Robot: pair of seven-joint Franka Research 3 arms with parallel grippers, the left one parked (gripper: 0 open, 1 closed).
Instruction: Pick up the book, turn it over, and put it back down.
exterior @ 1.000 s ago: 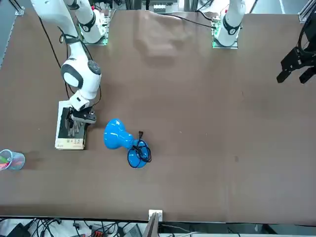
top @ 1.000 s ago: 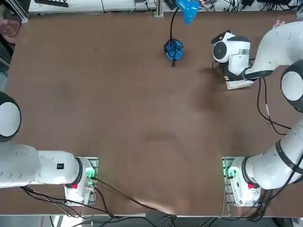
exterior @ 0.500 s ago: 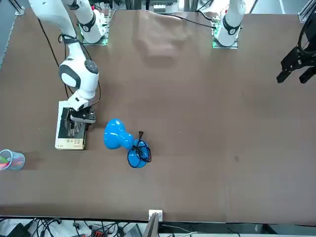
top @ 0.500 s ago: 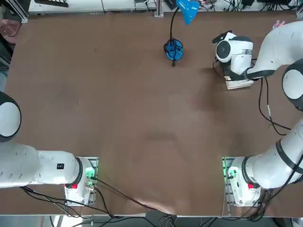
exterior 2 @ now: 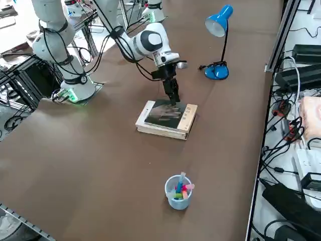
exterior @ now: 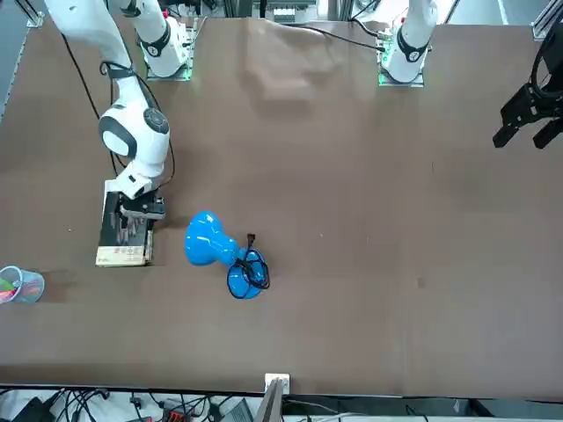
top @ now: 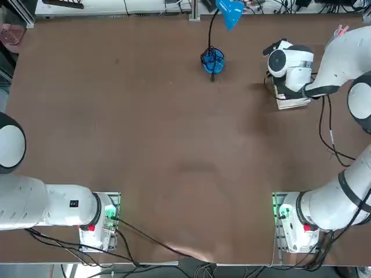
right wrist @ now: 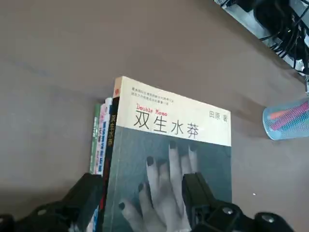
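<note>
You have the brown table (top: 145, 145) bare across most of its width, with the right arm stretched to its far right corner. Directly under the pincer (right wrist: 145, 193) lies the book (right wrist: 169, 154), grey face up with the pale hand picture and cream title band, topmost on a small stack of books (exterior 2: 163, 128). The right gripper (exterior 2: 173, 98) hangs above the book's near end, fingers (right wrist: 198, 193) parted wide with one over the spine edge and one over the cover; it holds nothing. Beyond the pincer toward table centre stands a blue desk lamp (exterior 2: 218, 40), well apart. Past the book's far end, a clear cup of coloured pens (exterior 2: 179, 192) sits near.
</note>
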